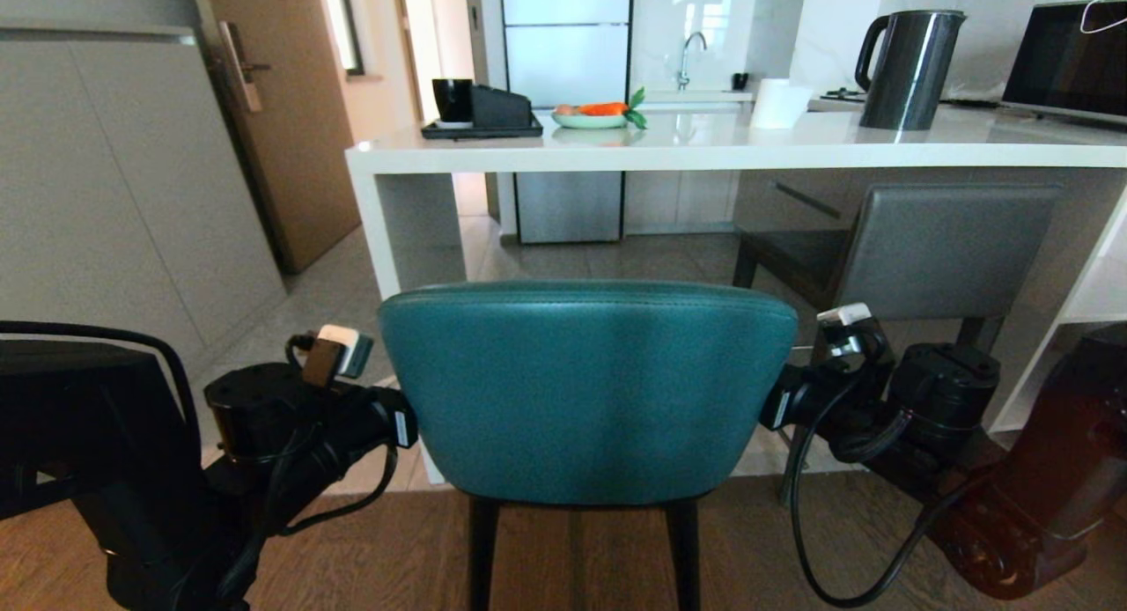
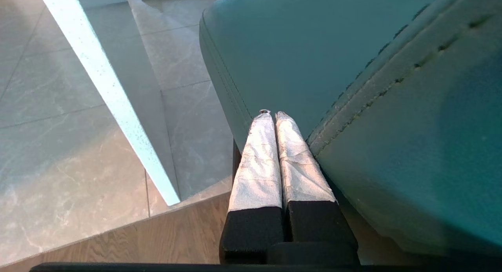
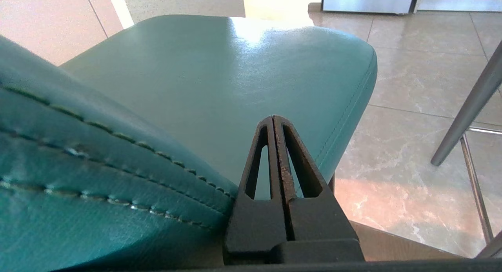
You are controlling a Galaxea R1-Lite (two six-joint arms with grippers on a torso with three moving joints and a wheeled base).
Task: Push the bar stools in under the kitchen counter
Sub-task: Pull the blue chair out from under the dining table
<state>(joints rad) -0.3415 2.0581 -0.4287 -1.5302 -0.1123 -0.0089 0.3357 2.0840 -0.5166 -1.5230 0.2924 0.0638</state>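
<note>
The teal bar stool (image 1: 588, 391) stands right in front of me, its curved backrest facing me and its seat near the white panel leg (image 1: 414, 232) of the kitchen counter (image 1: 740, 144). My left gripper (image 2: 270, 114) is shut, its taped fingers lying along the left side of the backrest (image 2: 411, 138). My right gripper (image 3: 273, 118) is shut too, resting beside the backrest's right side above the seat (image 3: 235, 80). In the head view both fingertips are hidden behind the backrest. The dark grey bar stool (image 1: 942, 250) sits under the counter at the right.
On the counter stand a black tray with a cup (image 1: 480, 109), a plate of vegetables (image 1: 599, 115), a paper roll (image 1: 779, 103), a kettle (image 1: 907, 69) and a microwave (image 1: 1070, 61). A white shelf (image 1: 1083, 303) is at right. Grey stool legs (image 3: 466, 111) stand nearby.
</note>
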